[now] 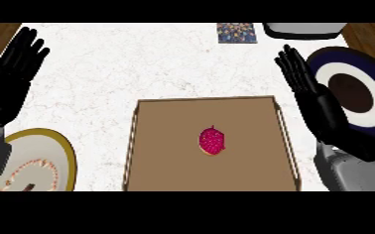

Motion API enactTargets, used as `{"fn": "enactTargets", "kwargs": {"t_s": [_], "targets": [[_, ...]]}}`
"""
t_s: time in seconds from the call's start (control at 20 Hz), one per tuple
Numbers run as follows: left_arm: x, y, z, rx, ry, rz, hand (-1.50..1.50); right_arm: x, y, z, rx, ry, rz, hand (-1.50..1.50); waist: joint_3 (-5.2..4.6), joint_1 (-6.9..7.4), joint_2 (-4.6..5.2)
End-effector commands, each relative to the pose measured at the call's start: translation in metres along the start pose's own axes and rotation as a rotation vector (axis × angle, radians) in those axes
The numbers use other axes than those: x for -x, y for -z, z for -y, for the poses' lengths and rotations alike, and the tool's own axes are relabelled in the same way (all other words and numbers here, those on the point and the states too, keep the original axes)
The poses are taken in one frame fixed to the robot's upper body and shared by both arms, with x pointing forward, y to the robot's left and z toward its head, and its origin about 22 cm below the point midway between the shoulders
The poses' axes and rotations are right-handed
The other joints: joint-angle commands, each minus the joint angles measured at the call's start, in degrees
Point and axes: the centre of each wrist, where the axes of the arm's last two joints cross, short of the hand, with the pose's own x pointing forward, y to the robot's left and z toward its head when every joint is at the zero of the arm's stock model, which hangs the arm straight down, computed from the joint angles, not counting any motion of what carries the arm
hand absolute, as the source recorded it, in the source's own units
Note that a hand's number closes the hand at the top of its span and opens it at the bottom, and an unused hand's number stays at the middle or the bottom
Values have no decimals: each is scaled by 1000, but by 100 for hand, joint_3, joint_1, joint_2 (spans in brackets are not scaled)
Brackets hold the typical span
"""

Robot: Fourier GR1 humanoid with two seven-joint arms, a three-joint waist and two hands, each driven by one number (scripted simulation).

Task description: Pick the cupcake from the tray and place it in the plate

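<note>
A pink cupcake (212,141) sits near the middle of the brown tray (168,124) at the lower centre of the counter. A white plate with a gold rim (64,148) lies at the lower left, partly cut off by the view's edge. My right hand (311,91) stands open just right of the tray's far right corner, fingers straight and pointing away. It holds nothing and is apart from the cupcake. My left hand (18,67) rests open at the left edge, fingers up, above the plate.
A dark blue and white plate (344,67) lies at the right edge behind my right hand. A small patterned square (237,32) and a white container (304,29) sit at the far edge. Wood shows at both far corners.
</note>
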Motion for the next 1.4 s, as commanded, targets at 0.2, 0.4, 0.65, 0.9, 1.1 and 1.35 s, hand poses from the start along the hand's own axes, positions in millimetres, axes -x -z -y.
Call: {"fn": "enactTargets", "kwargs": {"t_s": [0.2,0.4,0.65,0.9,1.1,1.35], "targets": [[-26,6,38,231,93,184,0,80,-36,-41,-367,154,-784,-150,98,669,371],[-20,2,72,390,89,195,0,57,12,-23,-759,-341,-882,-150,68,934,212],[-1,-4,89,413,106,172,0,21,82,-60,-1040,-654,-786,-150,106,755,75],[19,-8,87,350,125,152,0,4,140,-132,-1180,-709,-806,-150,113,407,6],[28,-16,83,319,125,151,0,6,160,-161,-1257,-729,-926,-150,116,238,-34],[24,-8,74,312,114,143,0,14,183,-156,-1367,-655,-1112,-150,117,188,-33]]}}
